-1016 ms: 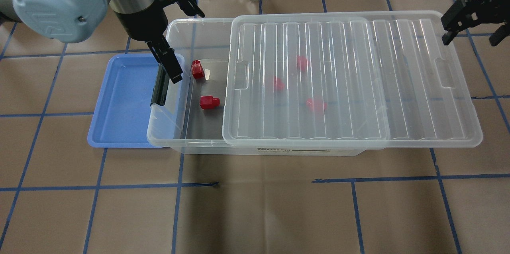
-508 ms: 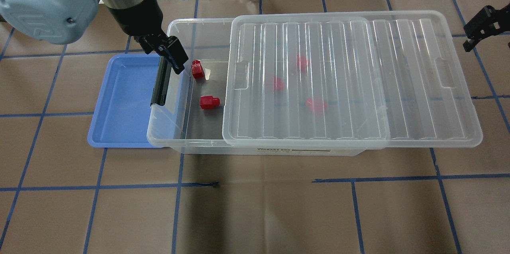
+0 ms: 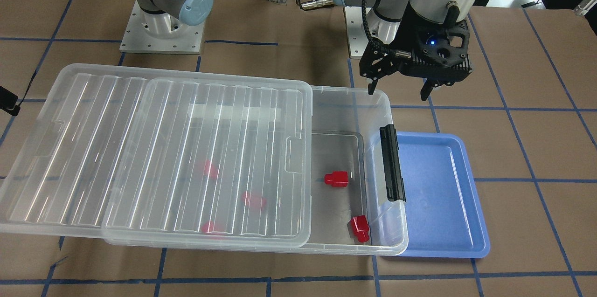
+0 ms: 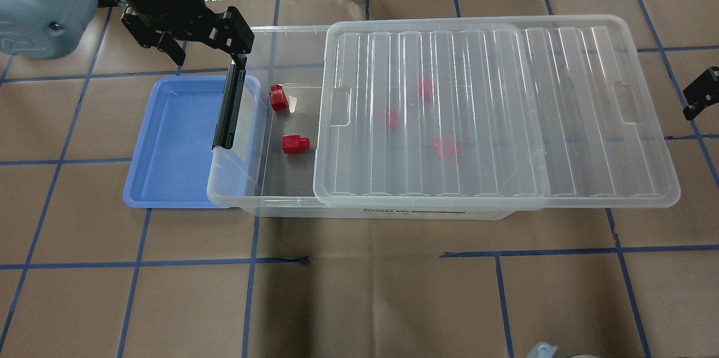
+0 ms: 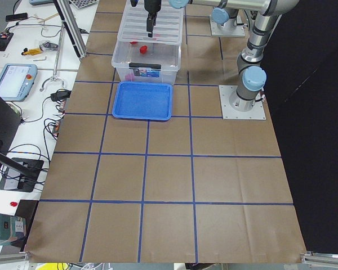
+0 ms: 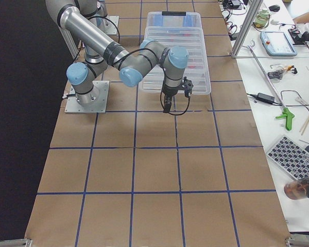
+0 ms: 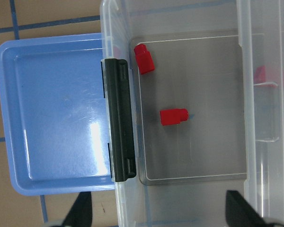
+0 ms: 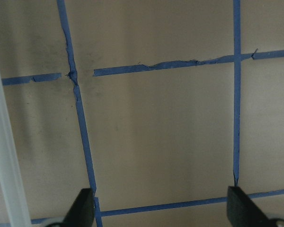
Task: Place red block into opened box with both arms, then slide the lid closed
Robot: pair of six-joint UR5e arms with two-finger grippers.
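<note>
left gripper (image 3: 399, 93) has lifted clear of the box (image 4: 236, 200), right gripper (image 8: 161, 210) has backed past the lid (image 4: 505, 122); both jaws spread, empty; red block (image 4: 278, 98) lies inside, so sliding the lid likely comes next

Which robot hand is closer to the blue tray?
Left. The left gripper hovers by the blue tray's far edge, beside the box's clip end. The right gripper sits past the lid's opposite end, away from it.
</note>
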